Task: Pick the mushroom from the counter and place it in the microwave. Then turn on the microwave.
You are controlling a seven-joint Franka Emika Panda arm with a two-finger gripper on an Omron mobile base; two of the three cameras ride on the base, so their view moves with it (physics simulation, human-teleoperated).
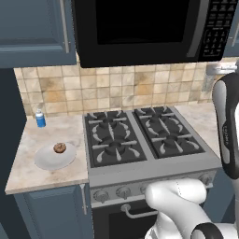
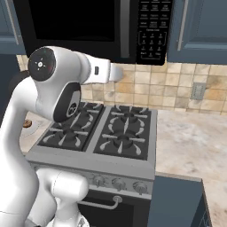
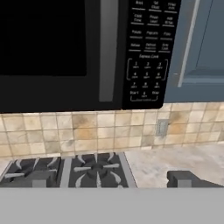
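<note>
The black microwave point(image 1: 144, 30) hangs shut above the stove point(image 1: 140, 133), with open air between them; the marbled counter point(image 1: 28, 172) has a thick edge left of the stove; there a round white plate point(image 1: 46, 161) holds the small brown mushroom point(image 1: 59, 148); I cannot tell how the gripper point(image 3: 109, 181) fingers stand.

Even, diffuse rendered light, moderately bright; soft low-resolution edges, faint shadows, dim glass of microwave point(image 1: 140, 28), no glare.

Shut microwave point(image 3: 61, 52) above tiled wall point(image 3: 87, 131) and stove point(image 3: 87, 170)
</note>
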